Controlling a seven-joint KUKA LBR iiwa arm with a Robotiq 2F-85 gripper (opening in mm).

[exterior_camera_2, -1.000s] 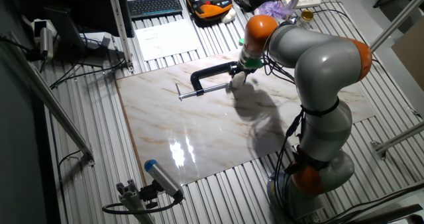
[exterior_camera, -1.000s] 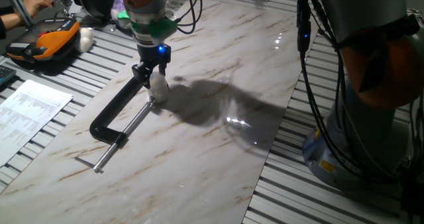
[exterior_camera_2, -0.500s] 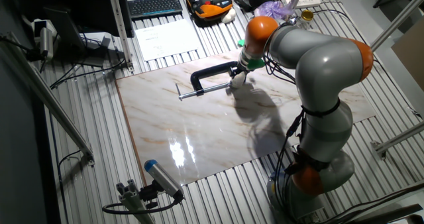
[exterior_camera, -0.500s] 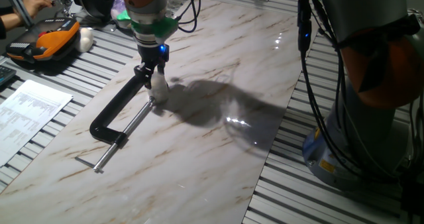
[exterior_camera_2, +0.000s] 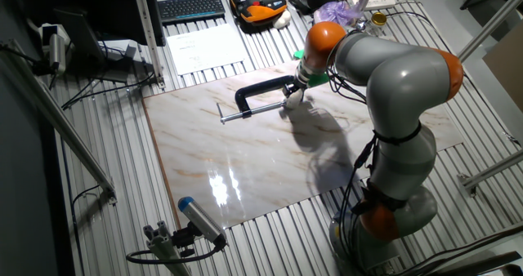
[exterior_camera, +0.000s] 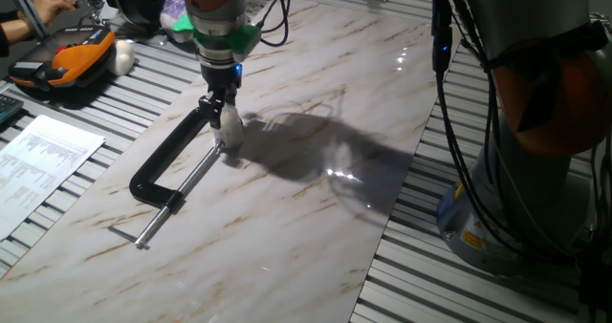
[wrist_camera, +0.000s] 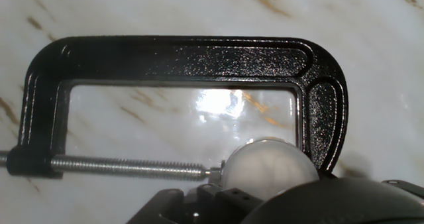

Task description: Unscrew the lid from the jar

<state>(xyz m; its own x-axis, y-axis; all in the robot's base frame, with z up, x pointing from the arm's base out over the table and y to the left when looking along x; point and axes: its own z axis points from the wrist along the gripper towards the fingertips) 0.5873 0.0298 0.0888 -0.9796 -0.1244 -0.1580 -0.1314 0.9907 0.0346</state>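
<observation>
The jar (wrist_camera: 265, 168), small, round and milky white, is seen inside the black clamp (wrist_camera: 185, 58), wedged between its screw tip at 9 o'clock and its jaw at 3 o'clock. The gripper (exterior_camera: 223, 116) is part open at the lid (exterior_camera: 226, 118).

Camera setup
Two fixed views are looking down at the worktop (exterior_camera: 316, 94) from different angles; hand view is sitting close over the C-clamp (wrist_camera: 199, 58), shared by all.

A robotics lab: slatted metal workbench (exterior_camera_2: 98, 158), keyboard (exterior_camera_2: 192, 6) (beside printed sheets (exterior_camera_2: 204, 47)), trailing cables (exterior_camera: 459, 122).
</observation>
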